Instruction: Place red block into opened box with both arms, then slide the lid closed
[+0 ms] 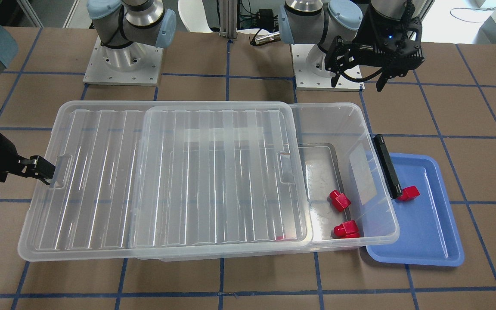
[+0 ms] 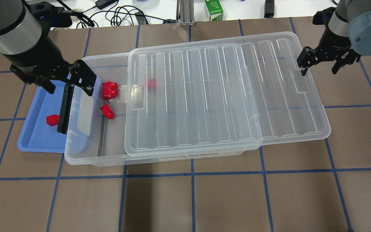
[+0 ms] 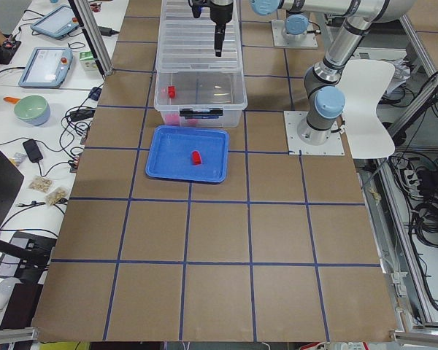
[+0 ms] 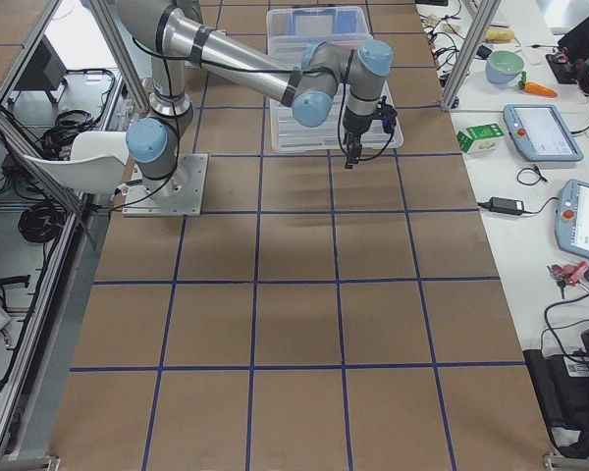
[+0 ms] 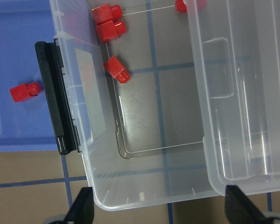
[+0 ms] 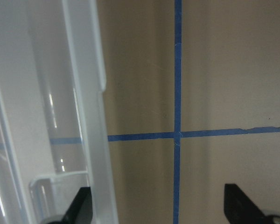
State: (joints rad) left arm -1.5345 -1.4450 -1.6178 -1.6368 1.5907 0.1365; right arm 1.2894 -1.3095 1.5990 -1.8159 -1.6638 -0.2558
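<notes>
box (image 1: 362, 129): clear glossy plastic | lid (image 1: 213, 172): translucent ribbed plastic | red block (image 1: 409, 193): glossy plastic | tray (image 1: 424, 234): smooth plastic

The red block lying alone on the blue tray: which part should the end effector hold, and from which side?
Hold the cube body of the red block, coming from straight above. It lies on its side with the round stub pointing at the black handle close by, so a sideways approach looks blocked. Probably close on the two flat faces that run along the stub.
</notes>
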